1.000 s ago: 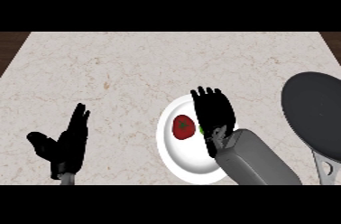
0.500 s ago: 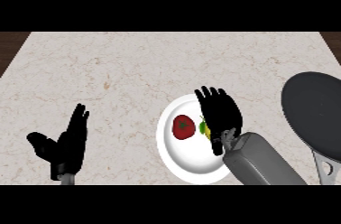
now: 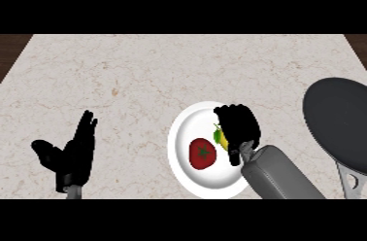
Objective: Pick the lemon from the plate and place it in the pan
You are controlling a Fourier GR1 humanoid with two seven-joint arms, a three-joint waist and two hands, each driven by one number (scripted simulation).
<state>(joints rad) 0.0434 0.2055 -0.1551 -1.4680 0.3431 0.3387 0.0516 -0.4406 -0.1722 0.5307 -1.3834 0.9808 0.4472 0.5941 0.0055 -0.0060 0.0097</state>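
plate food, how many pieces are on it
2. A red tomato lies on the left part of the white plate. A yellow lemon sits just right of it, mostly covered by the right hand. More could be hidden under that hand.

Kitchen, going by the worktop and what's on it. Counter (image 3: 143, 75) is pale marble-look stone w/ faint brown veining, fills nearly the whole view; dark wood-tone strip shows past its far-left and far-right corners. Cookware and food point the same way: a dark grey pan (image 3: 337, 121) w/ metal handle sits at the counter's right edge, partly cut off. A white plate (image 3: 188, 179) sits near the counter's front edge, just beside the pan, carrying a red tomato (image 3: 203, 153) and a yellow lemon (image 3: 221, 137), mostly hidden.
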